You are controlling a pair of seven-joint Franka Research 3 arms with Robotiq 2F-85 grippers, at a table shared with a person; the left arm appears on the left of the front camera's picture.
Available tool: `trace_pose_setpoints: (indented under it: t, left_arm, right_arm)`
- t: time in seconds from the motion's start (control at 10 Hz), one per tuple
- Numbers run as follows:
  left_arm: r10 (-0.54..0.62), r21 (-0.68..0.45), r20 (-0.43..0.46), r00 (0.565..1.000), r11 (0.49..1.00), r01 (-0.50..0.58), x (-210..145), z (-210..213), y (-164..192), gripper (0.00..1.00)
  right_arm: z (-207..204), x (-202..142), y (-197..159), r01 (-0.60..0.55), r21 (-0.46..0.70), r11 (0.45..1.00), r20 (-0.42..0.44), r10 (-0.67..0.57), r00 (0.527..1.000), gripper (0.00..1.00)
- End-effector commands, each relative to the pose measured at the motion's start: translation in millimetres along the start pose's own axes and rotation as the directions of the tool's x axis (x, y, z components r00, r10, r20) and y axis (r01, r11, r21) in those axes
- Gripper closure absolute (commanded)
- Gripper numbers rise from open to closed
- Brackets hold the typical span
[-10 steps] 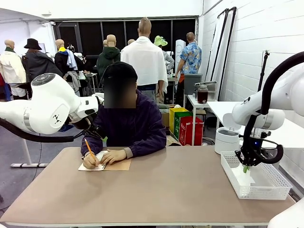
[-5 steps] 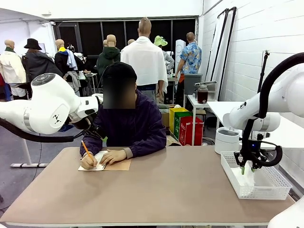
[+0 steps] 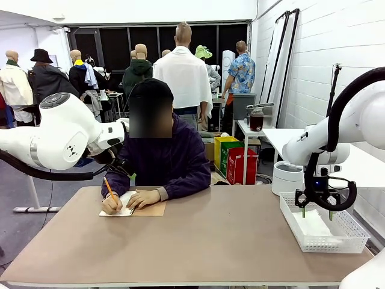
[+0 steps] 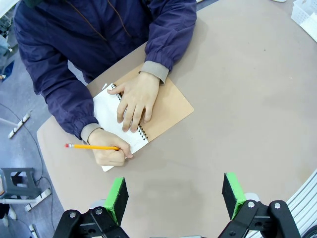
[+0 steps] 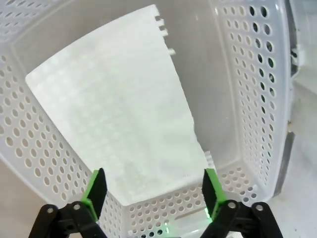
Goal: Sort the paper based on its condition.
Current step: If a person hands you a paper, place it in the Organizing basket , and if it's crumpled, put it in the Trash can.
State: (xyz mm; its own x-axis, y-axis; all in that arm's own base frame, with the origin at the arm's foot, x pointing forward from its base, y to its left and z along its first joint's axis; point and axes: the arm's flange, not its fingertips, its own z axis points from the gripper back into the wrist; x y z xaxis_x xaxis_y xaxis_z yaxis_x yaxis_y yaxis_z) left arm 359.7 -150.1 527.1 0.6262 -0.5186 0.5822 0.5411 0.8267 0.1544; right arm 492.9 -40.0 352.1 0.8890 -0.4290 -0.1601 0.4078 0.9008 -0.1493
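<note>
One white sheet of paper [image 5: 124,114] lies loose and slanted in the white mesh tray [image 5: 247,94], one edge leaning on the tray wall. My right gripper [image 5: 153,191] hangs open just above it, green pads [image 5: 94,188] apart, touching nothing. In the front view the right gripper [image 3: 316,214] hovers over the tray [image 3: 293,227] at the table's right end, with the sheet [image 3: 313,226] below it. My left gripper [image 4: 175,196] is open and empty, high over the table. Below it a person writes with a pencil [image 4: 91,147] on a spiral notepad [image 4: 166,106].
The person sits at the far left side of the table, both hands on the notepad [image 3: 144,209]. A white round bin [image 3: 287,177] stands behind the tray. The brown tabletop [image 3: 210,235] between notepad and tray is bare.
My right gripper, shut on the sheet inside the tray a second ago, has opened and lifted slightly. The sheet now lies loose in the tray. The left arm has not moved.
</note>
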Motion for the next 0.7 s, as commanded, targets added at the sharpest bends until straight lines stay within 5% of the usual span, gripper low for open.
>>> trace_pose_setpoints:
  t: [0.0,0.6]
  left_arm:
    - [0.005,-0.006,-0.004,1.0,1.0,-0.005,-0.4,-0.5,1.0,0.0]
    - [0.005,-0.006,-0.004,1.0,1.0,-0.005,-0.4,-0.5,1.0,0.0]
  right_arm:
    - [4.2,-3.6,8.5,0.047,-0.074,0.996,0.007,-0.047,0.999,0.0]
    - [1.3,-2.5,4.9,0.033,-0.033,0.999,0.012,-0.033,0.999,0.0]
